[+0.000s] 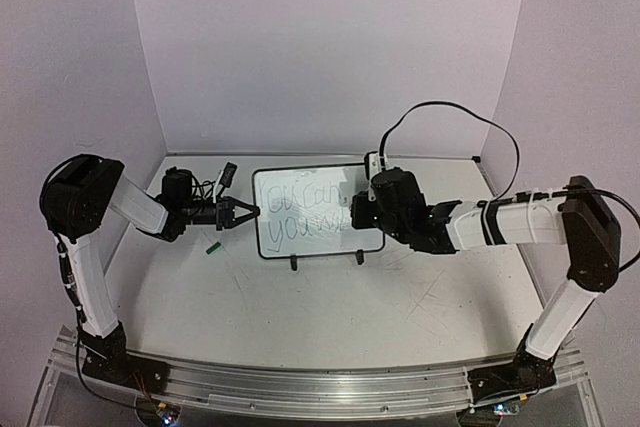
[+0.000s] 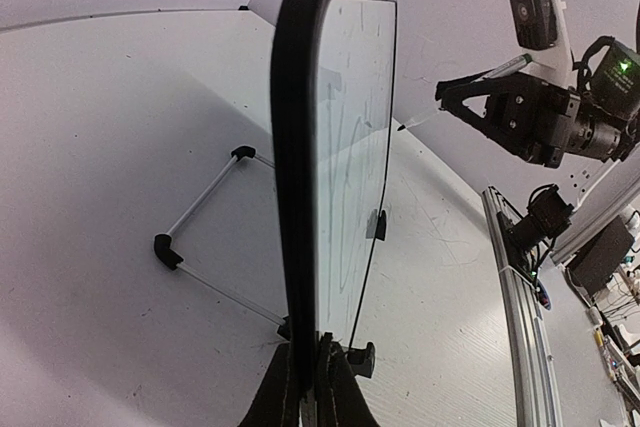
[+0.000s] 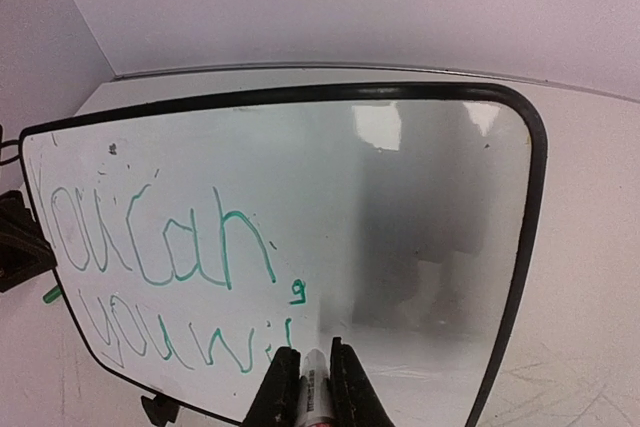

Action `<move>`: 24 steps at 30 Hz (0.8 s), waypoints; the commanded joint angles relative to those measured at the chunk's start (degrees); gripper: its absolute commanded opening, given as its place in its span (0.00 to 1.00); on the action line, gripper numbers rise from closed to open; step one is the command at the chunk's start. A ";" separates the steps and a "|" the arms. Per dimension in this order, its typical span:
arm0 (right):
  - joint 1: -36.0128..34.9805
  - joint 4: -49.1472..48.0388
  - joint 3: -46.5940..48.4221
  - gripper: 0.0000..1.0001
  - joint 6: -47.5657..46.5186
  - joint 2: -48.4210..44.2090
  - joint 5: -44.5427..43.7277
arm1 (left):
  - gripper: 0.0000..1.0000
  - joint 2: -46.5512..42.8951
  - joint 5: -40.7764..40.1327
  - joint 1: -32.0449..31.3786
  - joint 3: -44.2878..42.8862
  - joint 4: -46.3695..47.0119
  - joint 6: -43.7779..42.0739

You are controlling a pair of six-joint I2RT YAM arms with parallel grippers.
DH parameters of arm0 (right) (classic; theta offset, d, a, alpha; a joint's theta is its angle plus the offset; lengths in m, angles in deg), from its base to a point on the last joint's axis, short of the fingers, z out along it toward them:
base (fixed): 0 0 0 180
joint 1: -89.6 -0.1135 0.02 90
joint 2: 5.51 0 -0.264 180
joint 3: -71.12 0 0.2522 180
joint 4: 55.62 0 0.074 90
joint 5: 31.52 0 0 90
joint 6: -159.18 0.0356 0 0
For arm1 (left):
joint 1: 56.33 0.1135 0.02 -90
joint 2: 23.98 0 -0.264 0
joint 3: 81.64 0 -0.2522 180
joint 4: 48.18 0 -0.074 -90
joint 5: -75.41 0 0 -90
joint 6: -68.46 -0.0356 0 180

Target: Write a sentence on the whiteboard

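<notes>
The whiteboard (image 1: 304, 245) stands upright on two black feet at mid-table. My left gripper (image 1: 247, 213) is shut on its left edge; in the left wrist view the fingers (image 2: 288, 387) pinch the black frame (image 2: 295, 147) edge-on. My right gripper (image 3: 314, 352) is shut on a marker (image 3: 315, 385) whose tip is just off the board's lower middle. The sentence (image 3: 150, 252) is in green, reading "You can," above "you wil". From the left wrist view the right gripper (image 2: 462, 99) holds the marker tip (image 2: 401, 128) a little clear of the board face. In the top view the right wrist covers the board's right part.
A small green marker cap (image 1: 212, 246) lies on the table left of the board, below the left gripper. The board's wire stand (image 2: 200, 197) reaches out behind it. Walls close in the table at the back and both sides. A black cable (image 1: 450, 112) loops above the right arm.
</notes>
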 commanded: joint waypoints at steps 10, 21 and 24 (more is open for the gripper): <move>0.54 -1.65 4.15 0.00 -2.08 2.99 -2.65 | 0.00 -0.84 -4.87 -0.43 -1.29 -3.68 -2.95; 0.78 -1.74 4.89 0.00 -2.65 3.80 -2.85 | 0.00 -0.83 -4.90 -0.47 -1.28 -3.80 -2.98; 0.76 -1.77 4.92 0.00 -2.87 4.01 -3.18 | 0.00 -0.89 -4.93 -0.43 -1.33 -3.80 -3.04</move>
